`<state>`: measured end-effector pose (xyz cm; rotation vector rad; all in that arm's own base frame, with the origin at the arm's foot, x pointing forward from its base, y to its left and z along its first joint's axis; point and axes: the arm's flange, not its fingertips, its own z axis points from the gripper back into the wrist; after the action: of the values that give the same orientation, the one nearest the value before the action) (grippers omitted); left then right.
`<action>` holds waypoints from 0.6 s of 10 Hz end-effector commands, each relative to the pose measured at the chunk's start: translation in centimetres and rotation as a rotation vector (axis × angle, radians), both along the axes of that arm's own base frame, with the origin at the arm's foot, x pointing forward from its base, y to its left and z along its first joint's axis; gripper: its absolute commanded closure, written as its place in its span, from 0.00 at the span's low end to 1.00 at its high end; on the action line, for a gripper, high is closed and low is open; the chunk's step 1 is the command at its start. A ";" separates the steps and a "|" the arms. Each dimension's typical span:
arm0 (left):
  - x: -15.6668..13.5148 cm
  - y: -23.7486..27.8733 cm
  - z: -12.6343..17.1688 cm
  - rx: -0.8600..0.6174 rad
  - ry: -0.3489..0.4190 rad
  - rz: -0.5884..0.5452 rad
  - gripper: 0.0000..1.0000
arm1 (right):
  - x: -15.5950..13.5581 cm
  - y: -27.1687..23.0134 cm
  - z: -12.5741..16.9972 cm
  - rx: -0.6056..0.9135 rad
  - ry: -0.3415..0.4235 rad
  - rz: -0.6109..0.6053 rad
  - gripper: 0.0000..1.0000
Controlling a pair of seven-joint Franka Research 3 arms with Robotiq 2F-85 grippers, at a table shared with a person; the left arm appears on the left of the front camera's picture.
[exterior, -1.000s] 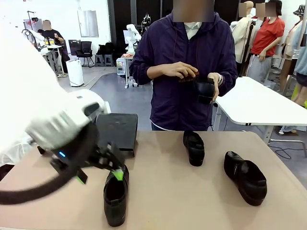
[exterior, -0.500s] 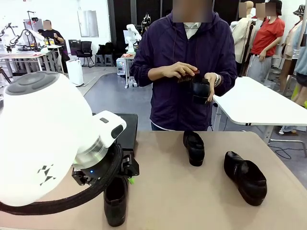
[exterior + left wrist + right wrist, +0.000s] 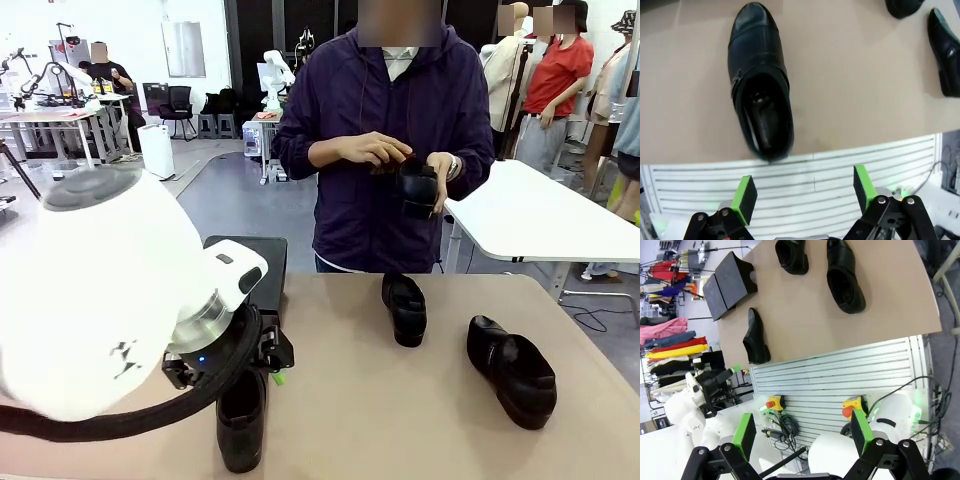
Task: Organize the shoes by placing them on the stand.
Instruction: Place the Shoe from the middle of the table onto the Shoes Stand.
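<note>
The left tool (image 3: 804,190) hangs over the near-left corner of the bench (image 3: 370,400) with its green pads spread wide and nothing between them. The near-left shoe (image 3: 760,85) lies below and just ahead of it, clear of both pads, with its heel at the bench's near edge, its toe pointing to the far side and its opening up. Beyond that shoe, at the far left, sits the stand (image 3: 245,270), partly hidden behind the arm. The middle shoe (image 3: 405,308) lies toward the far edge, and the right shoe (image 3: 510,370) lies on the right, well apart from the left tool. The person (image 3: 385,130) at the far side holds the fourth shoe (image 3: 422,188) in one hand above the bench. The right tool (image 3: 802,432) is raised well back from the bench, spread open and empty.
</note>
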<state>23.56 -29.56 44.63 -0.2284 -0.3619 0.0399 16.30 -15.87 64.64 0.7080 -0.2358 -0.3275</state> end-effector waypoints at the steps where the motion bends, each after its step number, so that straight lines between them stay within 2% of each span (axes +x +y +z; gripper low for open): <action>1: 3.2 0.0 -3.0 -0.016 -0.040 0.018 0.00 | 0.0 0.1 0.1 0.014 -0.019 0.011 0.00; 2: 4.4 -0.4 -4.3 -0.011 -0.068 0.013 0.00 | 0.0 0.1 0.1 0.014 -0.019 0.011 0.00; 5: 6.7 -1.4 -7.3 -0.010 -0.044 -0.032 0.00 | 0.0 0.1 0.1 0.014 -0.019 0.011 0.00; 6: 7.1 -1.6 -7.9 -0.011 -0.009 -0.036 0.00 | 0.0 0.1 0.1 0.014 -0.019 0.011 0.00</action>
<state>29.61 -30.70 37.09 -0.2378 -0.3901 -0.0016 16.29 -15.88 64.64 0.7081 -0.2356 -0.3280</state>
